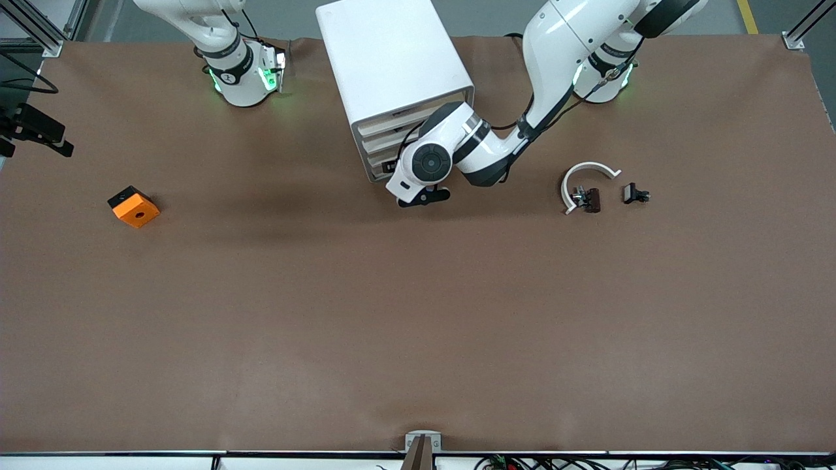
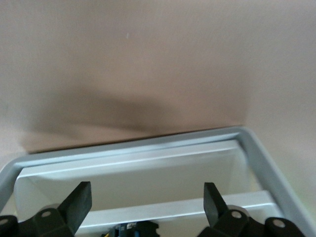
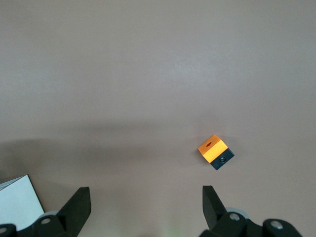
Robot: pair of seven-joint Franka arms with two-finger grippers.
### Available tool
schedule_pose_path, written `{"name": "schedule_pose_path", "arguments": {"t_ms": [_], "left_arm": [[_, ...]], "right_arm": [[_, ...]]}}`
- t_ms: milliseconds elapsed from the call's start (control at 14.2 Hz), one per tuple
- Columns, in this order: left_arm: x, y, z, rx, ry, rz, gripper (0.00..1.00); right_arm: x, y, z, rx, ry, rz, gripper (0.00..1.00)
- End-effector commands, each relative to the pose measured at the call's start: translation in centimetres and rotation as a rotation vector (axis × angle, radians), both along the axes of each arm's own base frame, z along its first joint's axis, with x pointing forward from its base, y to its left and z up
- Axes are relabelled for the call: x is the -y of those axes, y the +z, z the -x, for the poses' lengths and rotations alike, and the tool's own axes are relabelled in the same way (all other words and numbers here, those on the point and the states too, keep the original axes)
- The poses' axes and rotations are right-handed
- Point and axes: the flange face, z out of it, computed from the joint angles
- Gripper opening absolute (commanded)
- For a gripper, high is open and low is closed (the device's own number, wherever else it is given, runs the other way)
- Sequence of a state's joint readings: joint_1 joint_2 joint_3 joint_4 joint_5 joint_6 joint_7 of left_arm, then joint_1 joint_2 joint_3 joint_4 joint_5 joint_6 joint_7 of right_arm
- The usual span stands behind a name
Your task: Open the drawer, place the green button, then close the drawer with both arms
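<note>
The white cabinet (image 1: 392, 59) stands between the arms' bases with its cream drawer fronts (image 1: 379, 140) facing the front camera. My left gripper (image 1: 424, 196) is at those fronts, and its hand hides the lower ones. In the left wrist view the white drawers stand shut under my left gripper (image 2: 148, 190), which is open and empty. A small black-and-blue piece (image 2: 131, 229), likely the button, shows at the drawer fronts; no green cap shows. My right gripper (image 3: 146, 193) waits open high over the table.
An orange block (image 1: 134, 207) (image 3: 213, 148) lies toward the right arm's end. Toward the left arm's end lie a white curved piece (image 1: 584, 179), a dark part (image 1: 590, 199) and a black clip (image 1: 635, 194). A cabinet corner (image 3: 17, 202) shows in the right wrist view.
</note>
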State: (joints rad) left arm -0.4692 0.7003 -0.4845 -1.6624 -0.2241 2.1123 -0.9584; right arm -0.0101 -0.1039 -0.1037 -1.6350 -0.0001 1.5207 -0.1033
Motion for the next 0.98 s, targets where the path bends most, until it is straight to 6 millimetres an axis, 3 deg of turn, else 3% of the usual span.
{"name": "schedule_pose_path", "arguments": {"t_ms": [0, 211, 422, 773, 914], "left_arm": [[-2.6, 3.1, -6.2, 0.050, 0.090, 0.046, 1.00], [-7.8, 6.8, -13.5, 0.144, 0.191, 0.068, 1.00], [-14.2, 11.3, -18.9, 0.296, 0.236, 0.029, 1.00], [-22.3, 16.7, -23.2, 0.583, 0.108, -0.142, 1.00], [-27.1, 19.1, -24.8, 0.635, 0.068, -0.182, 1.00]], "right_arm": [[-0.2, 0.4, 0.9, 0.019, 0.029, -0.005, 1.00], [-0.5, 0.7, 0.8, 0.027, 0.050, 0.005, 1.00], [-1.1, 1.0, 0.6, 0.045, 0.065, 0.024, 1.00], [-1.1, 1.3, 0.2, 0.075, 0.066, 0.034, 1.00], [-1.1, 1.2, 0.2, 0.073, 0.068, 0.033, 1.00]]}}
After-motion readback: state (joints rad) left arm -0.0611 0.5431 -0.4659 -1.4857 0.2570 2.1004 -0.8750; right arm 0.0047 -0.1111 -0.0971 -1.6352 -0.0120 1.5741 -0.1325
